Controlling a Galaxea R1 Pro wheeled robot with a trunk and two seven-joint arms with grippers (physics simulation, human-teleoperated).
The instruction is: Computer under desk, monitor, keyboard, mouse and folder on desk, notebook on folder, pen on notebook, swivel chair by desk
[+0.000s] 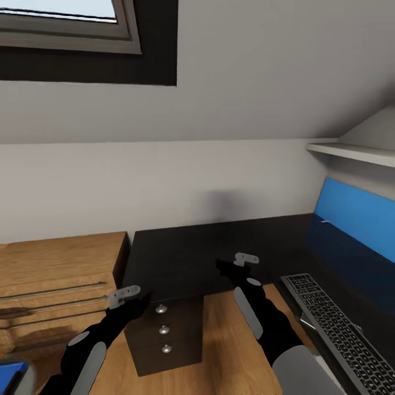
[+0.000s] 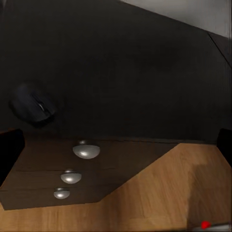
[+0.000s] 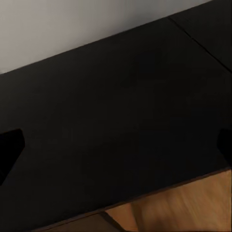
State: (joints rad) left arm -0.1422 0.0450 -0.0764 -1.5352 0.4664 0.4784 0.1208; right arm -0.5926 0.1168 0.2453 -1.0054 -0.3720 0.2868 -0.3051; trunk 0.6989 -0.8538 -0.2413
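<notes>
Both arms out over the worktop [image 1: 219, 247], nothing carried. My left end effector [image 1: 144, 299] hangs at the front edge above the drawer unit [image 1: 163, 331]; its wrist view shows dark finger tips at either border with open space between, so it reads as spread. My right end effector [image 1: 224, 269] sits over the bare black top near the front edge, spread likewise and gripping nothing. The keyboard [image 1: 329, 323] lies along the right wing of the worktop, a long blue panel [image 1: 354, 211] beyond it toward the wall, seemingly propped up. In the left wrist view a dark rounded lump, probably the mouse [image 2: 31, 104], rests on the black top near the drawer end. Black on black, easy to misjudge. Risk one: a sweep of my right forearm toward the right wing clips the keyboard's near corner and shoves it askew or off the edge. Risk two: lowering my left end effector here, the fingers catch the front edge or a drawer knob [image 2: 86, 150]. Risk three: I nudge the mouse instead of pinching it.
</notes>
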